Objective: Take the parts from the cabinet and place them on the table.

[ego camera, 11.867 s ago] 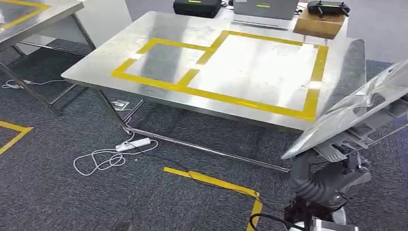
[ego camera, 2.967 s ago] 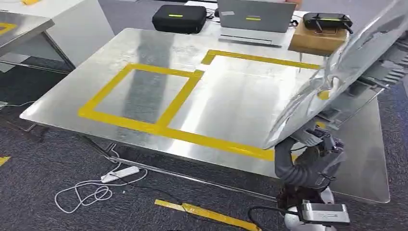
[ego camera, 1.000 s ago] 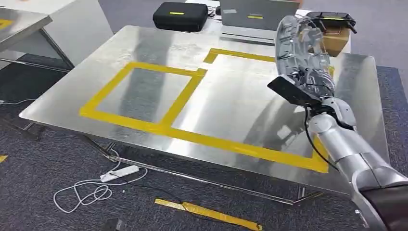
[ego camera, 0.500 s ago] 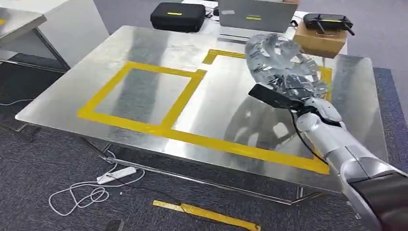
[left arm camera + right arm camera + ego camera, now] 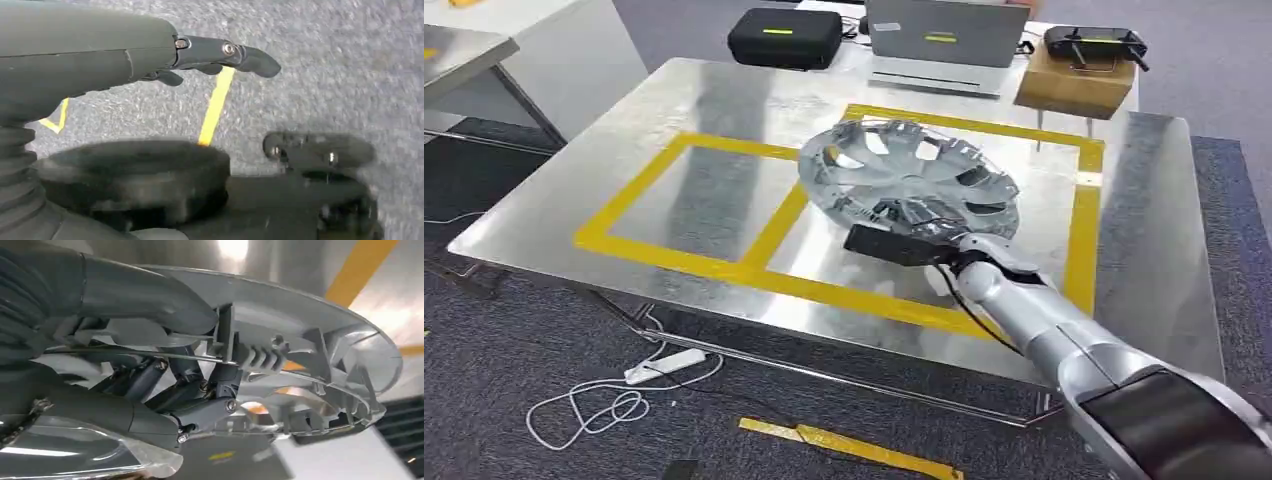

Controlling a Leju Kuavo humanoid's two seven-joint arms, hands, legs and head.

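Right hand (image 5: 165, 390) grips the silver hubcap (image 5: 909, 180) at its near rim; the wrist view shows dark fingers hooked through the ribbed underside, hidden in the head view. Hubcap is held over the steel table (image 5: 1164, 260), above the yellow tape outline (image 5: 1084, 225). Left hand (image 5: 150, 55) holds nothing, fingers extended, over grey carpet (image 5: 325, 75).
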